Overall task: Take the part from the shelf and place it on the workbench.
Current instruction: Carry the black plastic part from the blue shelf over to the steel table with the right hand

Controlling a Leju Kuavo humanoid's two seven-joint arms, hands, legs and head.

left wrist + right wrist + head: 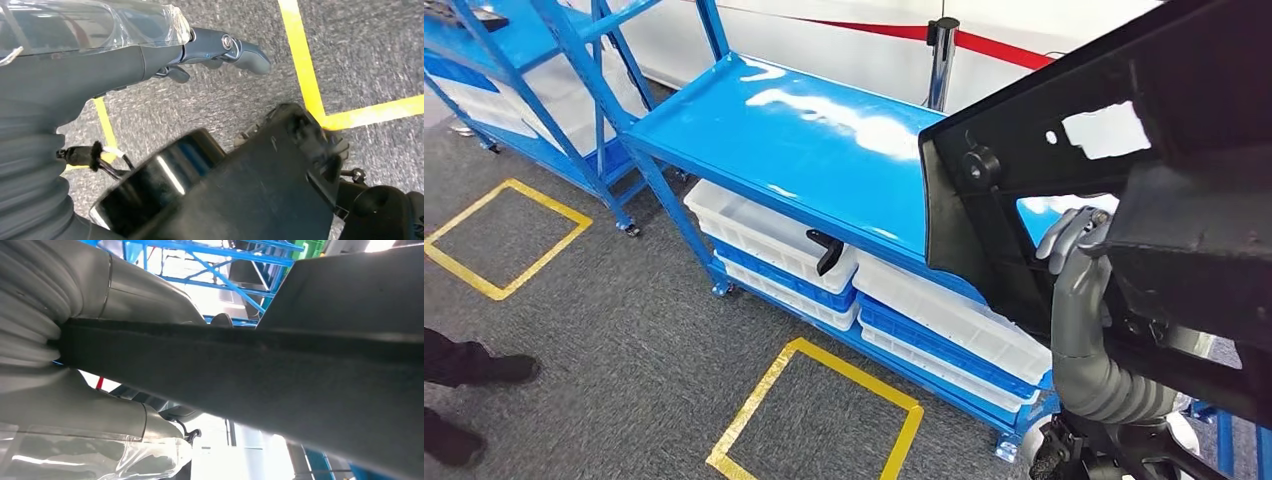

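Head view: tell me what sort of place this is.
Probably a factory or warehouse work area: blue metal rolling shelves holding white and blue bins, and yellow tape squares marking spots on the grey carpet.

No words, numbers or labels can be read anywhere in these views; the only brand mark is a round emblem on my left hand. The yellow tape squares [819, 413] on the grey carpet floor [624, 340] are plain outlines with nothing written in them. The red stripe [984, 45] on the white wall carries no lettering, and the glossy blue metal shelf [794, 140] bears no tag.
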